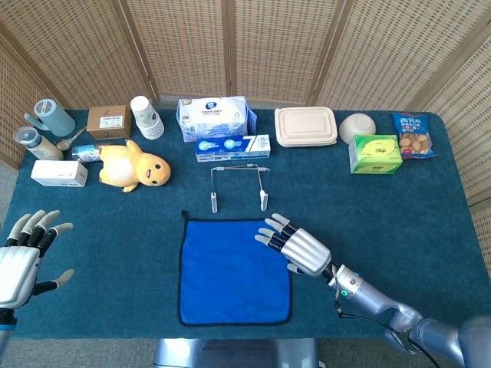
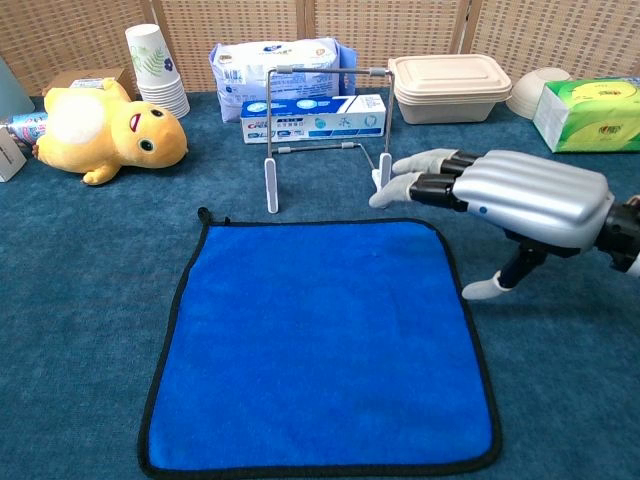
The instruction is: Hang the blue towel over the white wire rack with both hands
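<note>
Right hand [image 1: 298, 247] spread wide, empty, above far right corner of flat blue towel [image 1: 234, 270]; white wire rack [image 1: 238, 186] just beyond fingertips, toothpaste box [image 1: 232, 147] behind. Left hand [image 1: 24, 251] open-fingered, empty, well left.

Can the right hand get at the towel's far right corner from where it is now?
Probably yes. The right hand hangs open right over that corner of the blue towel, which lies flat with nothing on it; the white wire rack stands just beyond.

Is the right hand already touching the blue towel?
No. In the chest view the right hand seems raised above the blue towel at its right edge.
</note>
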